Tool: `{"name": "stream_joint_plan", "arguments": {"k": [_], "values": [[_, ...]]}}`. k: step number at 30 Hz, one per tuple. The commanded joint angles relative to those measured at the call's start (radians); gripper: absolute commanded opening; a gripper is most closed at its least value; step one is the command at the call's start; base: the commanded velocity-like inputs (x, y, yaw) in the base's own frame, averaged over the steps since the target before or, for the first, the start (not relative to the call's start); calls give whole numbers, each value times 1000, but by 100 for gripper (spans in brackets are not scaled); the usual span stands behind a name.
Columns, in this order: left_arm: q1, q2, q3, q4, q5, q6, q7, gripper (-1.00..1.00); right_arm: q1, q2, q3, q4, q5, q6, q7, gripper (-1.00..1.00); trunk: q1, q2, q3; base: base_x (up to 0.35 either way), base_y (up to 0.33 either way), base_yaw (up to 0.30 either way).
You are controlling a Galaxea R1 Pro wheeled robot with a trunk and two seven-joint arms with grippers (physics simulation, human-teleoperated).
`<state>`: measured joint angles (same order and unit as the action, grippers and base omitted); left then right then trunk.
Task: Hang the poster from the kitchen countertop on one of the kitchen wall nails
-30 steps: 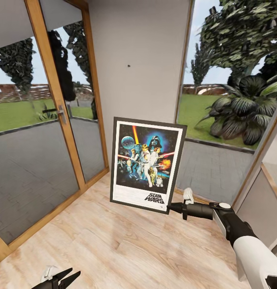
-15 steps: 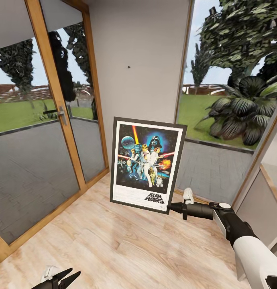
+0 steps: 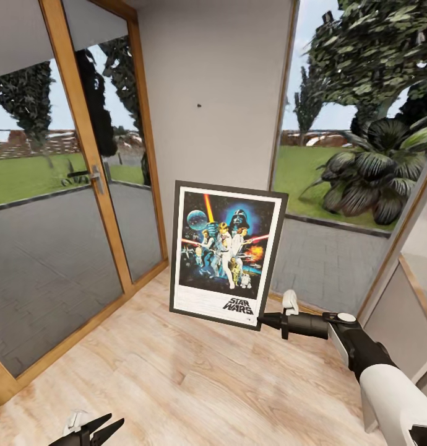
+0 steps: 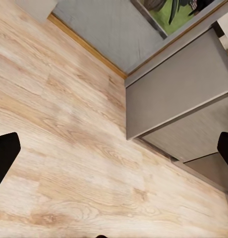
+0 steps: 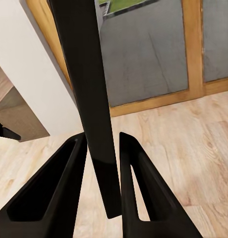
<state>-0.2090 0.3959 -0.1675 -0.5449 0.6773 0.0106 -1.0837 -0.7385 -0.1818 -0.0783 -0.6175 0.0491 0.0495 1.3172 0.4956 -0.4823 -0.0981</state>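
Two grippers sit low in the head view. The left gripper (image 3: 105, 427) hangs nearest, fingers spread apart and empty over the wood floor (image 3: 176, 384); its wrist view looks down on bare boards and a grey cabinet (image 4: 178, 94). The right gripper (image 3: 260, 320) has its fingers closed on the lower right corner of the poster (image 3: 226, 251), and the right wrist view looks along the poster's black edge (image 5: 89, 99) pinched between the two fingers.

The poster stands upright and slightly tilted, just ahead of that gripper and up from it, facing the camera.

Little has changed over the last second: arm and poster sit where they were, while the garden seen through the glass door (image 3: 52, 186) has slid a touch and the nail (image 3: 198, 104) sits slightly lower in the picture, so the camera has shifted. I judge the robot is lining up on the wall (image 3: 213, 93).

The nail is a small dark dot well above the poster and farther off, so a lift and reach remain.

Readable writing: "STAR WARS" at the poster's foot.
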Motion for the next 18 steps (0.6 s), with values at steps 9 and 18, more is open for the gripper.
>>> {"name": "stream_joint_plan", "arguments": {"k": [9, 18], "values": [[-1, 2, -7, 0, 10, 1, -1, 100, -1, 1, -5, -1, 5, 7, 7, -100, -34, 61, 26, 0, 0, 0], [-1, 2, -7, 0, 10, 1, -1, 100, -1, 1, -5, -1, 5, 7, 7, -100, -46, 82, 36, 0, 0, 0]]}}
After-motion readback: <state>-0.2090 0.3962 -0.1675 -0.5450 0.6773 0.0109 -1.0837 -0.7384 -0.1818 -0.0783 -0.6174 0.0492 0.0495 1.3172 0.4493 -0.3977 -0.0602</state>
